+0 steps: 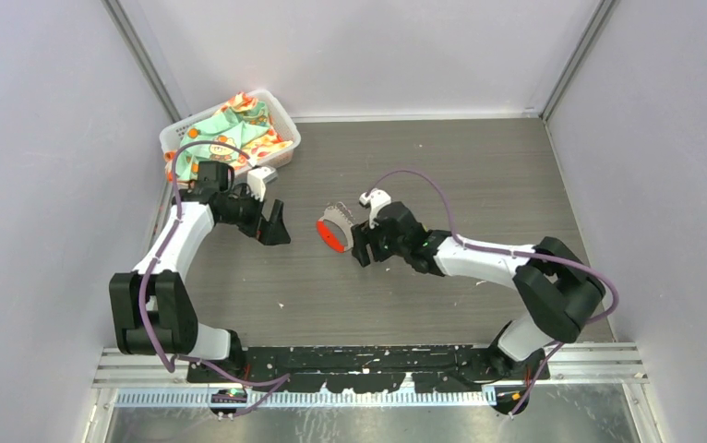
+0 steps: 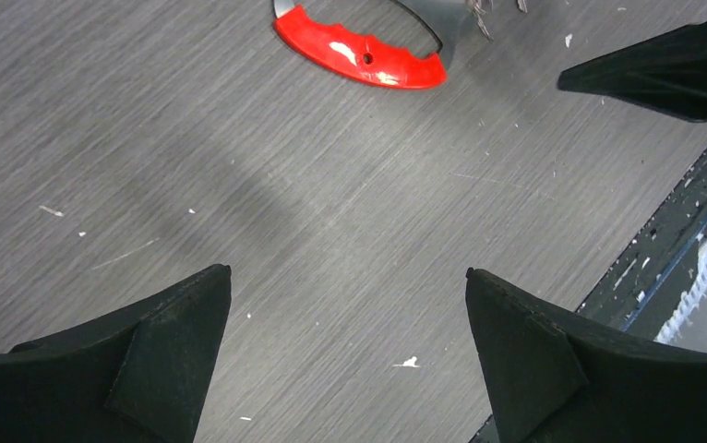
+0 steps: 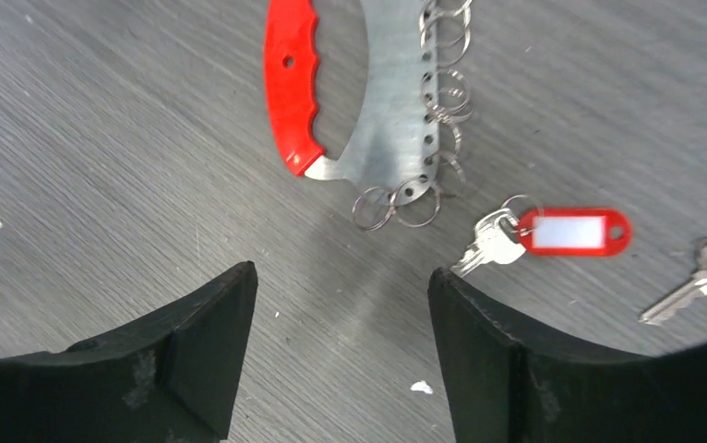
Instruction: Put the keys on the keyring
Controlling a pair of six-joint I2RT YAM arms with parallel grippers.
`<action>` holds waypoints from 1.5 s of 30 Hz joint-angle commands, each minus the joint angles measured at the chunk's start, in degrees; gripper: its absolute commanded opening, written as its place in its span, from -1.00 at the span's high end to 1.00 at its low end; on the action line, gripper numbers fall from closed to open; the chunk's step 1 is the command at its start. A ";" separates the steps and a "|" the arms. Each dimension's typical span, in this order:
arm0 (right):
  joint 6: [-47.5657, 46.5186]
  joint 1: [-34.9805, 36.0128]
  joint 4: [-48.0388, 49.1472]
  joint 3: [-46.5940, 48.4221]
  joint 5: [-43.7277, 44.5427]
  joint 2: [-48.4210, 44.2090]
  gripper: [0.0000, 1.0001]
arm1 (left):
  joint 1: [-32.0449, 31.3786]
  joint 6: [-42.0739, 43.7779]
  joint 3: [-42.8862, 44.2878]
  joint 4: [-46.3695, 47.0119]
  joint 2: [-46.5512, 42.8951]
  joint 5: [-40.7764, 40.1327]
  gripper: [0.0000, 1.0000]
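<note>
**Flat, thin and slick: awkward picks off a bare surface**

Seeing the keyring flat on the surface, between the two claws: a sheet-metal crescent with a red strip down one side and a row of small split rings along the other. Likely stiff and light, and prone to sliding on the smooth wood grain. Best taken by the red strip, the thickest part, leaving the rings free for threading.

Just beside its ringed end, finding the red-tagged key; farther right, at the edge of the right wrist view and partly cut off, the yellow-tagged key. Both tiny, thin, probably slippery. Safer pinched at the plastic tag or the head than at the blade. Neither to be made out from above.

Right claw: low over the surface, aimed at the ringed end, jaws apart with nothing between them. Forearm reaching in from the right, elbow folded back.

Left claw: spread wide, empty, tilted down toward the red strip, near it but apart. Arm bent in from the left side.
</note>
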 commanded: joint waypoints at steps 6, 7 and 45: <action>-4.61 6.00 0.55 5.34 8.32 5.80 0.03 | 0.13 2.17 1.19 -4.16 -0.86 1.08 -0.86; -4.94 6.49 0.75 5.44 9.15 6.22 0.04 | 0.11 2.37 1.10 -4.22 -0.98 1.00 -0.84; -10.02 6.91 4.35 9.96 18.02 14.89 0.98 | 0.07 12.11 -0.29 -10.51 -3.52 0.74 -0.88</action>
